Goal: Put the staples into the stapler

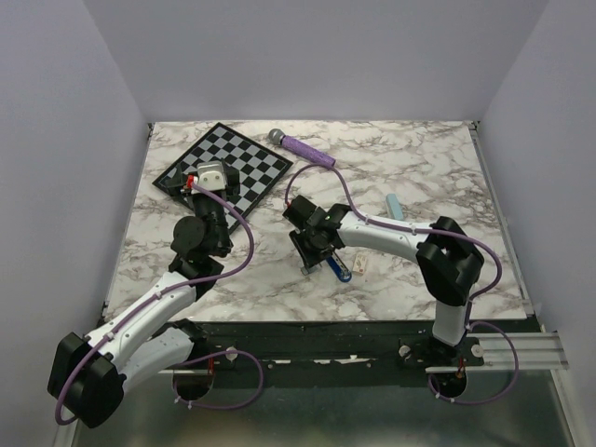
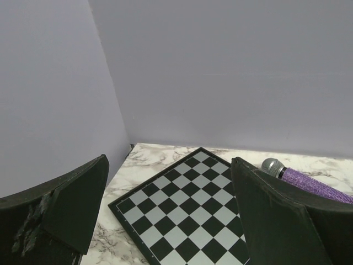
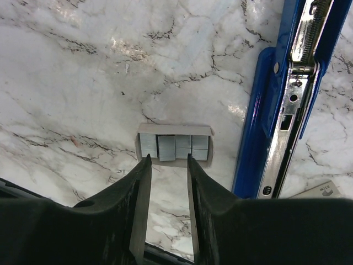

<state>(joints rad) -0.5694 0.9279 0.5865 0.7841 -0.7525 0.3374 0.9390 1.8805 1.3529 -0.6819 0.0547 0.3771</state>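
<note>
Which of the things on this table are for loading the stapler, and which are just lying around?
For the job: stapler, lying open; staples beside it; right gripper poised at them.
Just lying about: chessboard; purple microphone; pale blue bar.

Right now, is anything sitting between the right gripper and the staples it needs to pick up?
Nothing visible does. The right gripper has its tips just short of the staples, which lie exposed in their small open box. The stapler lies open off to one side, clear of that path.
</note>
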